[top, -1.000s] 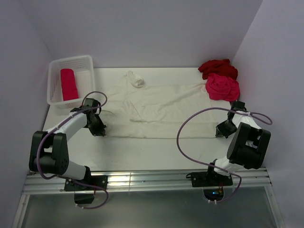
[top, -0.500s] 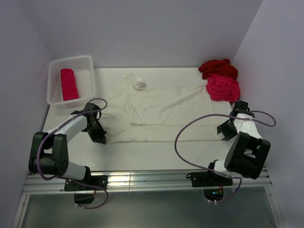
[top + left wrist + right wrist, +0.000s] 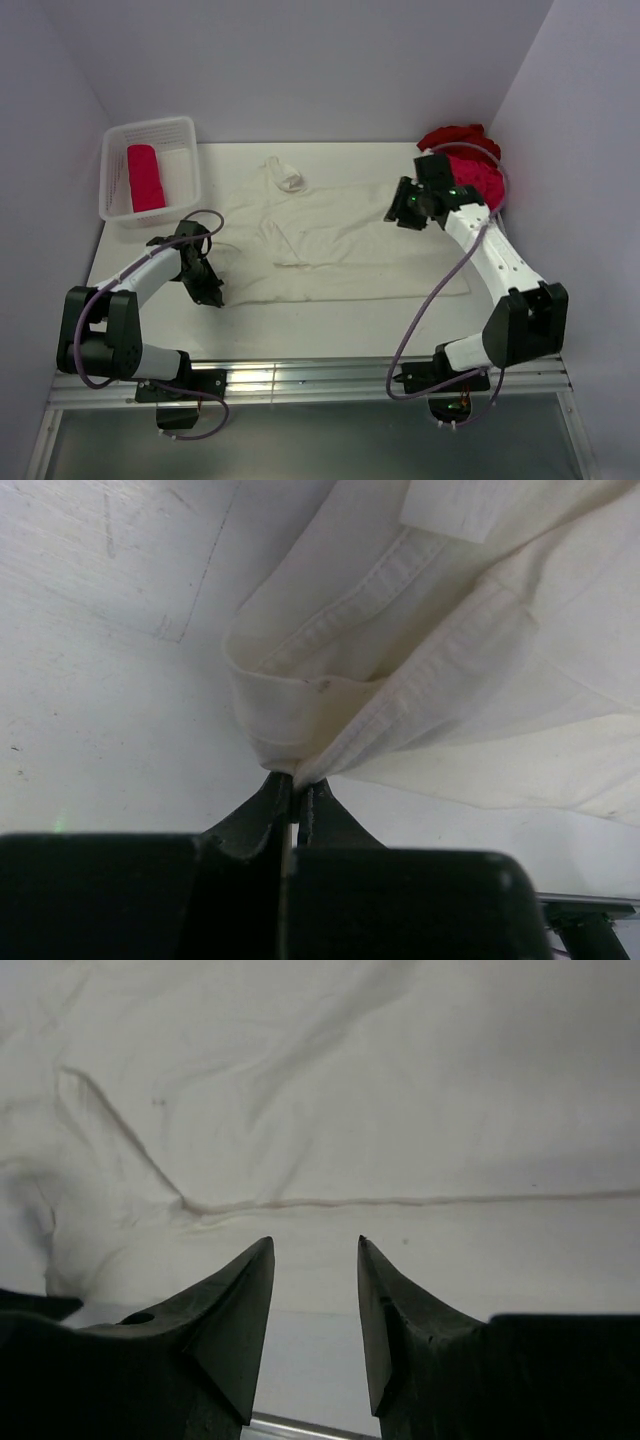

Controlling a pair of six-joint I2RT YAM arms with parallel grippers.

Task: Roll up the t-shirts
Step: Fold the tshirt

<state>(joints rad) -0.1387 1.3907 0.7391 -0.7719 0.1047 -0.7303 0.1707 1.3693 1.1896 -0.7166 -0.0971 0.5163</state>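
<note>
From above, the cream shirt (image 3: pixel 340 235) lies spread across the table (image 3: pixel 330 325). The left gripper (image 3: pixel 211 296) sits at the shirt's near-left corner. The right gripper (image 3: pixel 398 212) hangs over its far-right part. The red shirt (image 3: pixel 455 137) and pink shirt (image 3: pixel 478 175) are heaped at the far-right corner, and the roll (image 3: pixel 145 178) lies in the basket (image 3: pixel 150 125).

On the left wrist, the jaws are pinched tight on the cream shirt's folded hem.

On the right wrist, the fingers (image 3: pixel 235 1300) stand moderately apart with nothing between them, and the cream shirt lies well below their tips.
</note>
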